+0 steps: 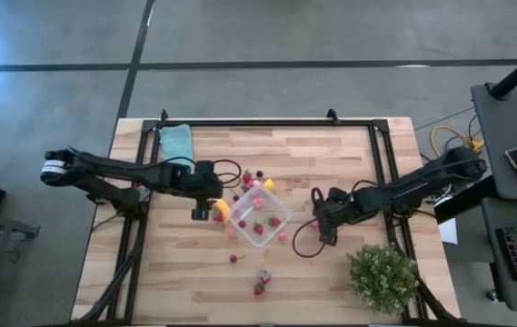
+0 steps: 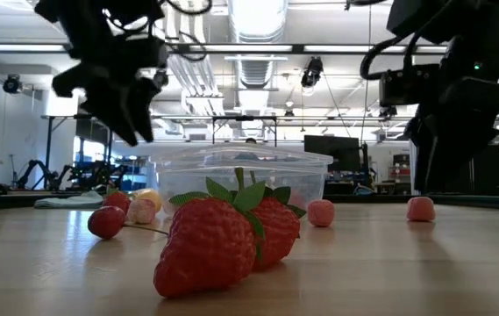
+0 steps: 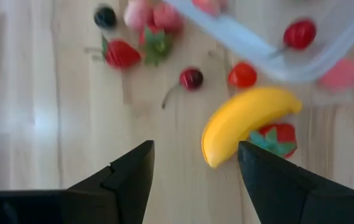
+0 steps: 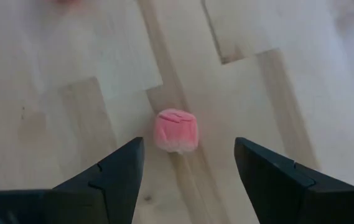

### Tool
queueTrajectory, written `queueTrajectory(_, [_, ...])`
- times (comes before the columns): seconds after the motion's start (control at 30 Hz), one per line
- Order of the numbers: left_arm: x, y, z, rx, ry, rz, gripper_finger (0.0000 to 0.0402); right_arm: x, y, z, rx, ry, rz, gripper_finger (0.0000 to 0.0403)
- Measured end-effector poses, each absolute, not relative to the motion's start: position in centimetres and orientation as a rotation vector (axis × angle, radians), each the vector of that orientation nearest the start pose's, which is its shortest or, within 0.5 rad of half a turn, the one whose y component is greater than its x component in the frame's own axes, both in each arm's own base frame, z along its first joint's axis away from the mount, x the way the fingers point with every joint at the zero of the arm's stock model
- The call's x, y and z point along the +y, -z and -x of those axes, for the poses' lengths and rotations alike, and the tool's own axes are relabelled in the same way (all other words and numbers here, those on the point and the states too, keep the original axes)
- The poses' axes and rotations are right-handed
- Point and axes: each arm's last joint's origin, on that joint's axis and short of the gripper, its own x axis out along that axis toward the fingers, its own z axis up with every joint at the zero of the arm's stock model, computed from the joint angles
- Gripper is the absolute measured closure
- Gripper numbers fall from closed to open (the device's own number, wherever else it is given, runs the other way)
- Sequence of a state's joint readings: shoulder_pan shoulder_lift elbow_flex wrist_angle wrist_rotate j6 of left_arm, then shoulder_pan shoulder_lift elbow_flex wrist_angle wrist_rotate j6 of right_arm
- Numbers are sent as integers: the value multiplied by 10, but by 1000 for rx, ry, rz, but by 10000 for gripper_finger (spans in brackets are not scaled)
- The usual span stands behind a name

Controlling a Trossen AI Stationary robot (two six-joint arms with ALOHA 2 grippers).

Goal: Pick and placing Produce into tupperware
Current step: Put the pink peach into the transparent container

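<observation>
The clear tub [image 1: 260,219] stands mid-table with a few red pieces inside; in the low view the tub [image 2: 240,174] sits behind two strawberries [image 2: 223,239]. Red, pink and dark produce lies scattered around it. My left gripper [image 1: 201,213] hovers open just left of the tub. In its wrist view my left gripper [image 3: 195,149] has a yellow banana [image 3: 248,121] ahead of it, lying partly over a strawberry [image 3: 277,137]. My right gripper [image 1: 323,232], right of the tub, is open. In its wrist view my right gripper [image 4: 189,144] has a pink piece [image 4: 177,130] on the wood just ahead.
A bushy green potted plant [image 1: 383,277] stands at the near right corner. A folded teal cloth [image 1: 176,141] lies at the far left. Loose pieces lie toward the near edge: a cherry [image 1: 233,259] and strawberries [image 1: 261,284]. Black rails frame the table.
</observation>
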State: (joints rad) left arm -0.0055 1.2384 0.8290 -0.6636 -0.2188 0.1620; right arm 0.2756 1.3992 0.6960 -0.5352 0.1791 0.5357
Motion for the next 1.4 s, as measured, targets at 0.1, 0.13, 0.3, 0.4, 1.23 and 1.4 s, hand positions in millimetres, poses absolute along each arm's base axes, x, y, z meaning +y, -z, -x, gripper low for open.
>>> queueTrajectory(0.1, [5, -216, -224, 1114, -116, -247, 185, 59, -156, -228, 1204, 238, -172, 161])
queueTrajectory(0.13, [5, -214, -223, 1123, -121, -240, 185, 59, -155, -229, 1211, 240, -167, 161])
queueTrajectory(0.3, [5, -207, -221, 1134, -135, -227, 185, 60, -149, -231, 1234, 246, -155, 161])
queueTrajectory(0.4, [6, -204, -220, 1123, -156, -237, 185, 60, -145, -232, 1249, 250, -149, 161])
queueTrajectory(1.23, [6, -199, -220, 1116, -161, -239, 185, 63, -139, -242, 1194, 234, -175, 245])
queueTrajectory(1.4, [6, -193, -216, 1145, -158, -242, 185, 63, -139, -242, 1195, 240, -189, 279])
